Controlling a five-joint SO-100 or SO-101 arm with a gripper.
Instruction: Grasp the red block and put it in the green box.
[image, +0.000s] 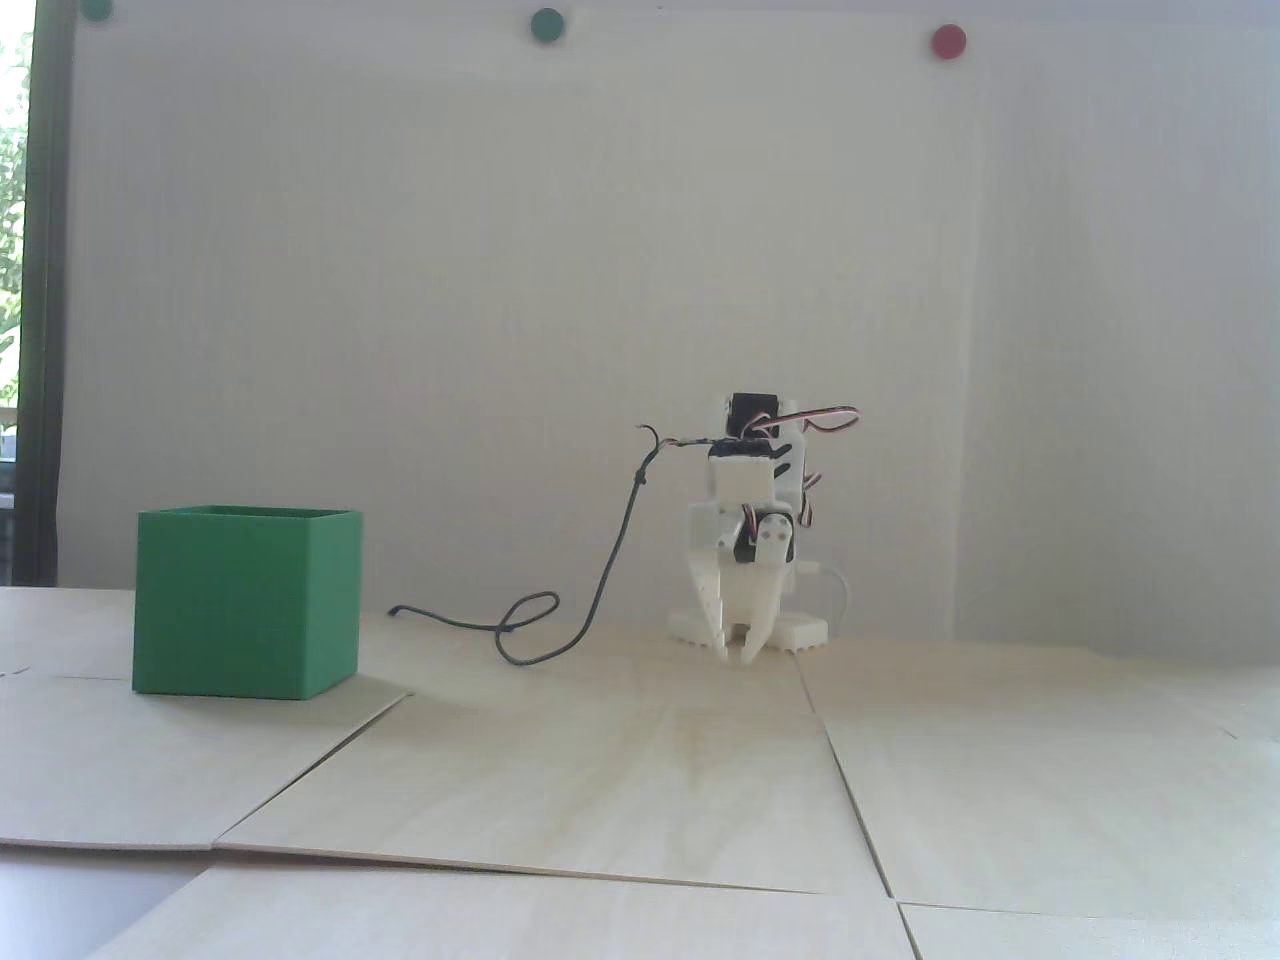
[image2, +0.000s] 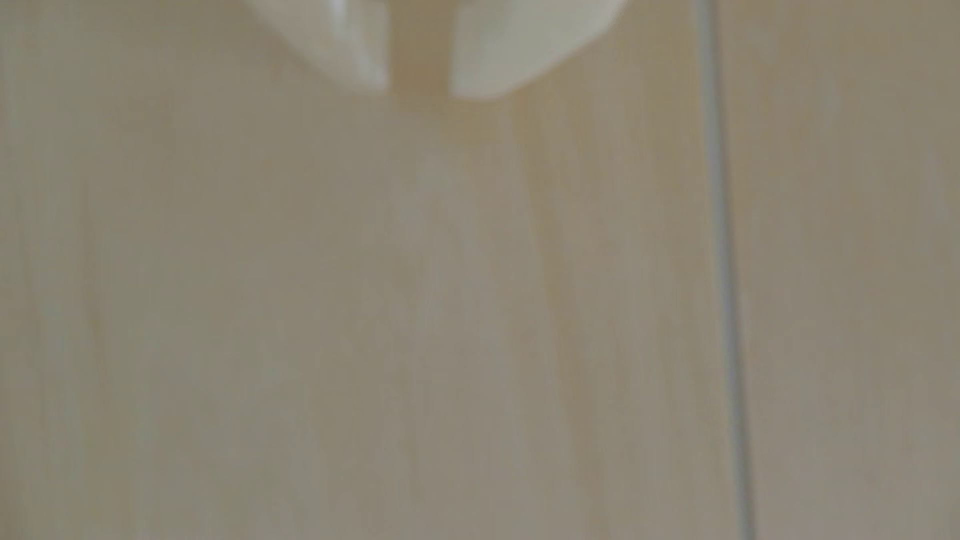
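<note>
1. Pale wooden panels are covering the table (image: 640, 790), with a white wall standing behind.
2. No red block is showing in either view, so its place relative to the jaws cannot be told.
3. Nothing is sitting between the fingertips; in the wrist view only bare wood (image2: 415, 311) is lying beneath them.
4. The gripper (image: 740, 645) is pointing down at the table by the arm's base, its tips parted by a narrow gap (image2: 420, 88) and holding nothing.
5. The green box (image: 247, 602) is standing upright, well apart to the left in the fixed view.
6. A dark cable (image: 600, 575) is trailing between them.
</note>
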